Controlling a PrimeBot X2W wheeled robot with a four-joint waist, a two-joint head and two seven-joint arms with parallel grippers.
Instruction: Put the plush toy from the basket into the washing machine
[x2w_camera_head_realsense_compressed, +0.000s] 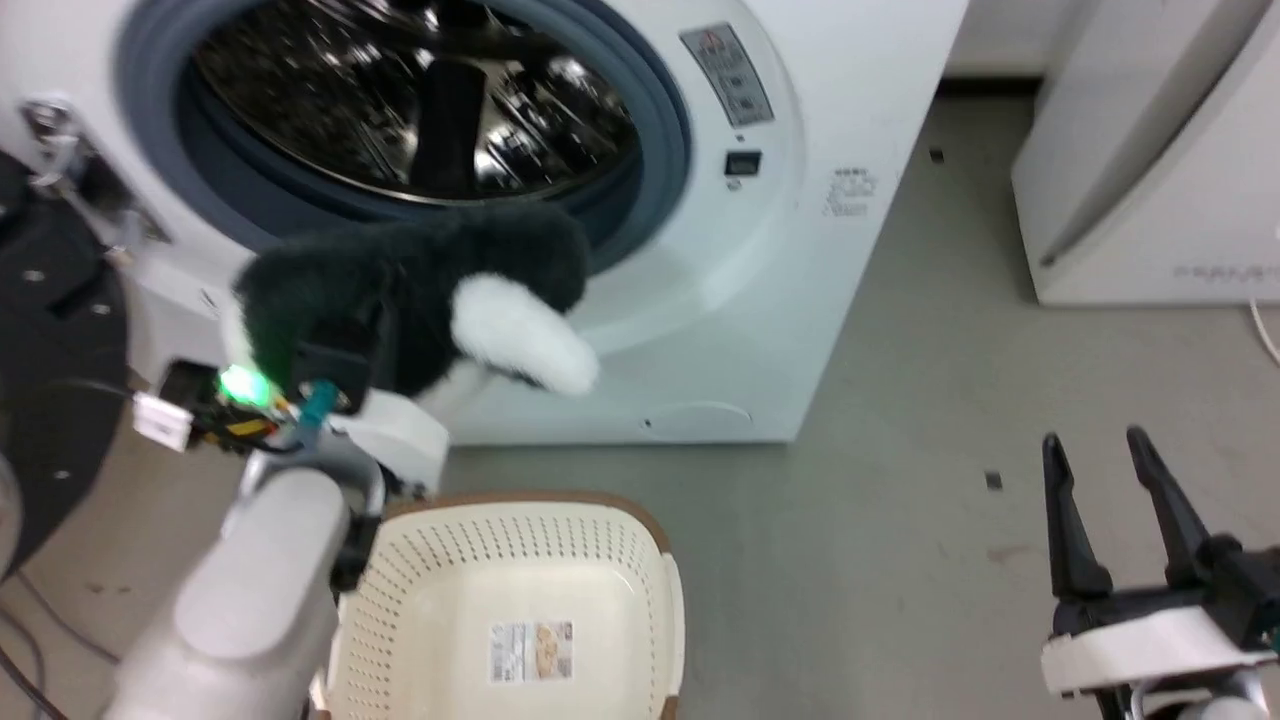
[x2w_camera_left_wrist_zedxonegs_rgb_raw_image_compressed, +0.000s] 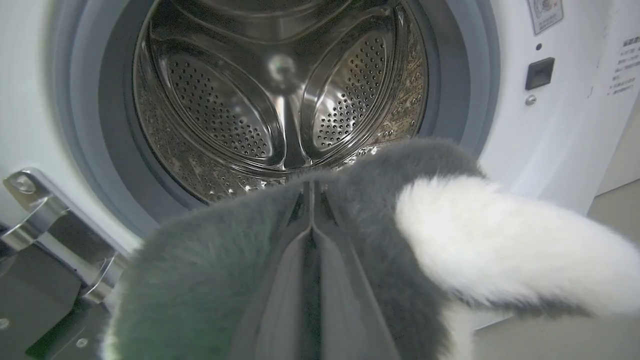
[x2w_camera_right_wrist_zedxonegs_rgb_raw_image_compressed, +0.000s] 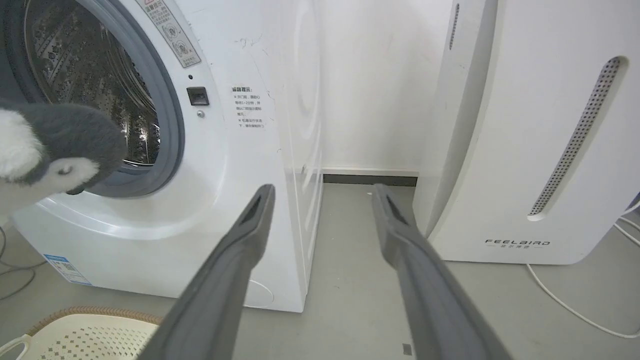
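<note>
Fluffy plush toy (x2w_camera_head_realsense_compressed: 420, 290): lifted out, clamped in left gripper (x2w_camera_left_wrist_zedxonegs_rgb_raw_image_compressed: 311, 200) jaws
Basket (x2w_camera_head_realsense_compressed: 520, 520): emptied
Washing machine (x2w_camera_head_realsense_compressed: 790, 260): drum unfilled
Right gripper (x2w_camera_head_realsense_compressed: 1110, 500): jaws apart

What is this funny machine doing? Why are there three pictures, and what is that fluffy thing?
It's a robot with two arms. One picture comes from a camera on its head, and the other two from cameras on its wrists. Each arm ends in a gripper, which works like two long fingers. The left gripper is pinching a fluffy black-and-white plush toy and holding it up in front of the open washing machine, whose shiny drum has nothing in it. On the floor below sits the cream basket, with just a sticker at its bottom. The right gripper is open, holding nothing. The other white box is a different appliance.
</note>
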